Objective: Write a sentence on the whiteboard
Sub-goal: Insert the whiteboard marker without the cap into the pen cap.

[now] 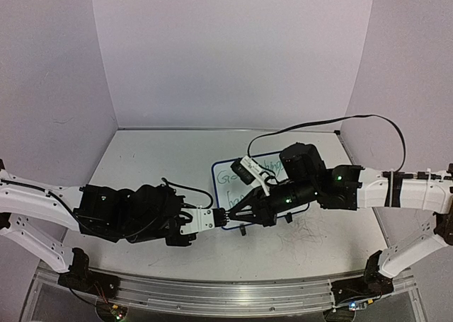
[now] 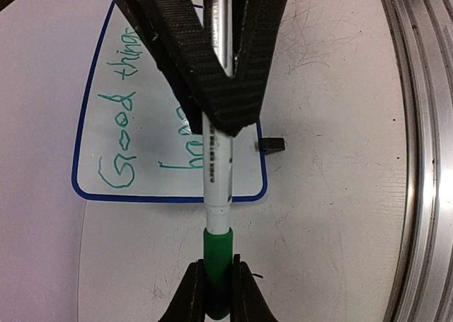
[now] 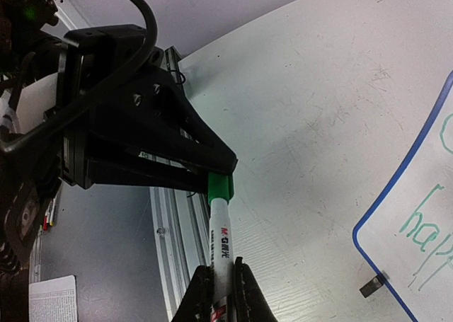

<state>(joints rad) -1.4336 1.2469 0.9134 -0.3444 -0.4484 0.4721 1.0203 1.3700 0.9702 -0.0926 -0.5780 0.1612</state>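
Your two arms lie low and nearly level over the counter (image 2: 333, 159), forearms reaching in from either side so the tools meet nose to nose. Your left tool (image 2: 218, 283) is nipped down on the green cap (image 2: 218, 255), its dark pads pressing both sides. Straight ahead of it, your right tool (image 3: 221, 288) is clamped narrowly on the barrel of the white marker (image 2: 216, 173), which runs in a line between the two. The whiteboard (image 2: 141, 197) lies flat under and beyond the right tool, its rounded corner just ahead of the left tool's tips. The sentence (image 2: 119, 138) is in green ink, but you can read only "Good", "thin" and "hap"; the right tool's ribbed black fingers cover the rest. The nib is hidden in the smooth plastic cap, so how deep it sits cannot be told. A small black clip foot (image 2: 270, 144) juts from the thin blue frame, and the counter is scuffed white.
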